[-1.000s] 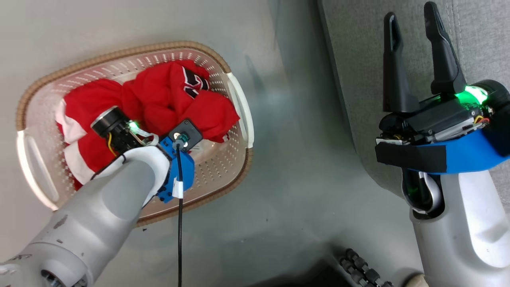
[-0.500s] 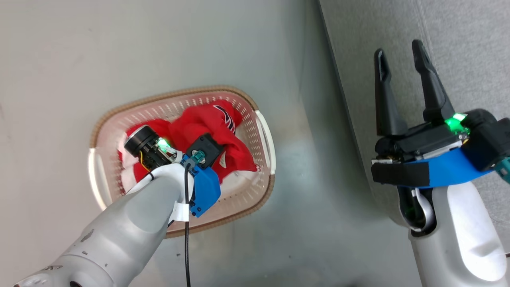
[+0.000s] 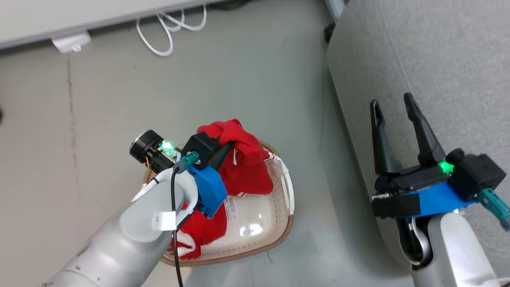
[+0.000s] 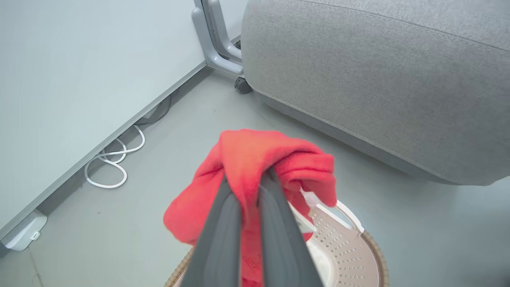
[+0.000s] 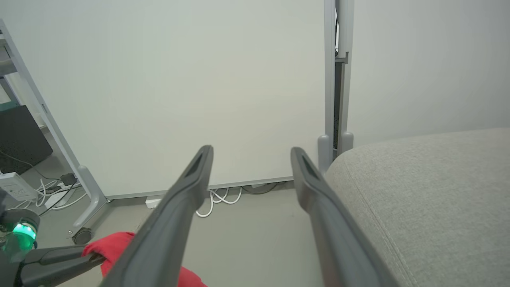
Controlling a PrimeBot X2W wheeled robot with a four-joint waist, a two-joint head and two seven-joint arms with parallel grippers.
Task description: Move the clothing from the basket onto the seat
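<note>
- White cables (image 3: 167, 36): far left, looped on the grey floor (image 3: 99, 99) by the wall. No part in the job.
- Left gripper (image 3: 228, 144): clamped tight on a bunch of red garment (image 3: 245, 171). A second ago it was down among the clothes in the basket. It has since risen, and the cloth hangs from its fingers above the rim. Whether the hem has left the basket I cannot tell. Pick made; the carry comes next, by my reckoning.
- Basket (image 3: 255, 227): on the floor beneath that arm. Much of its bottom is now bare, with the paper label (image 3: 231, 207) showing. A second red piece (image 3: 201, 233) with white trim lies at the end nearest the robot, partly under the arm. One more trip looks likely.
- Seat (image 3: 418, 59): large grey cushion right of the basket, a strip of floor between them. Nothing red on it yet.
- Right gripper (image 3: 391, 100): fingers spread wide, holding nothing, over the seat's edge.
</note>
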